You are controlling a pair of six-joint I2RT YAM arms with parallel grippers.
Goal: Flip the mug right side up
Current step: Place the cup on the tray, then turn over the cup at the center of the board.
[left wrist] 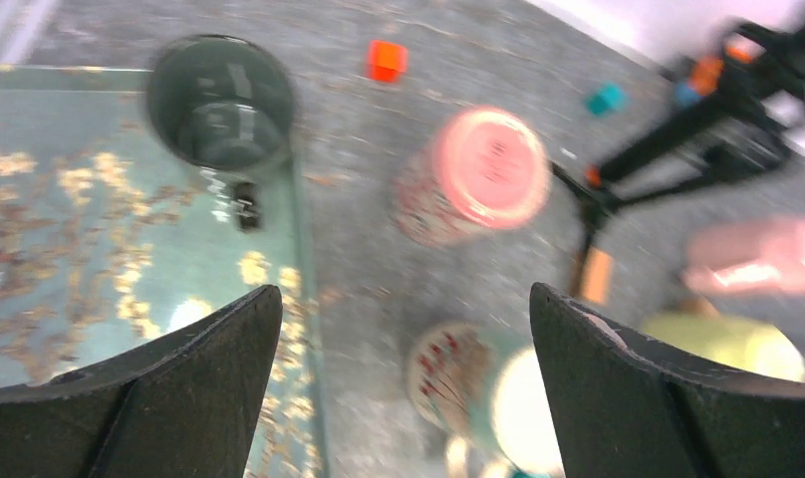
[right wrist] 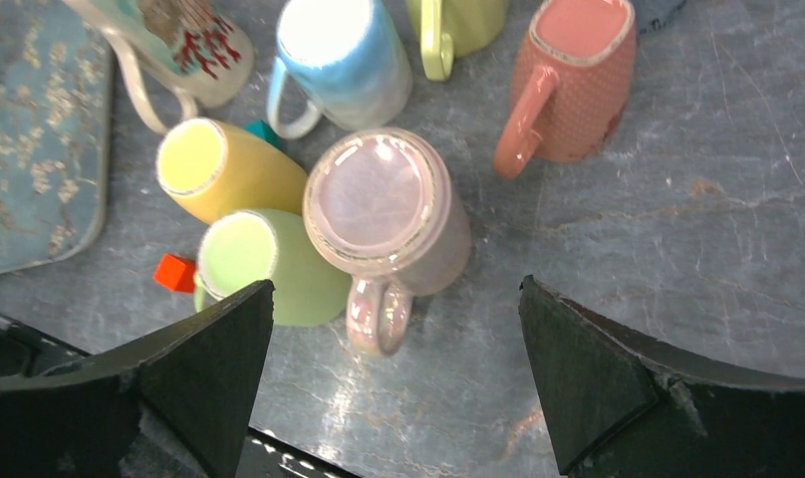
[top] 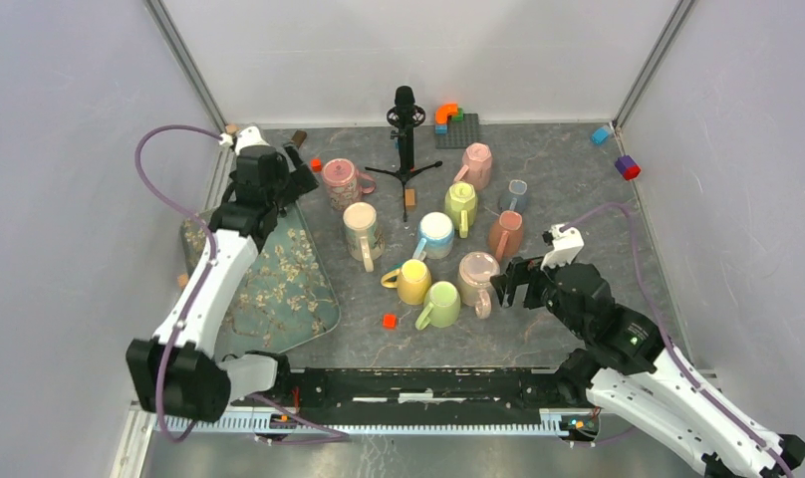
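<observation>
Matte black right gripper (right wrist: 396, 282), glossy mauve mug (right wrist: 384, 204)

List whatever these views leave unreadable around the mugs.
1. Top view: the left arm covers the dark mug, seen only blurred from the left wrist.
2. Left wrist view: motion blur smears the pink mug's markings.
3. Right wrist view: the top edge crops the floral mug.

A lab robot cell: white panel walls (top: 418, 50), aluminium posts (top: 186, 60).
</observation>
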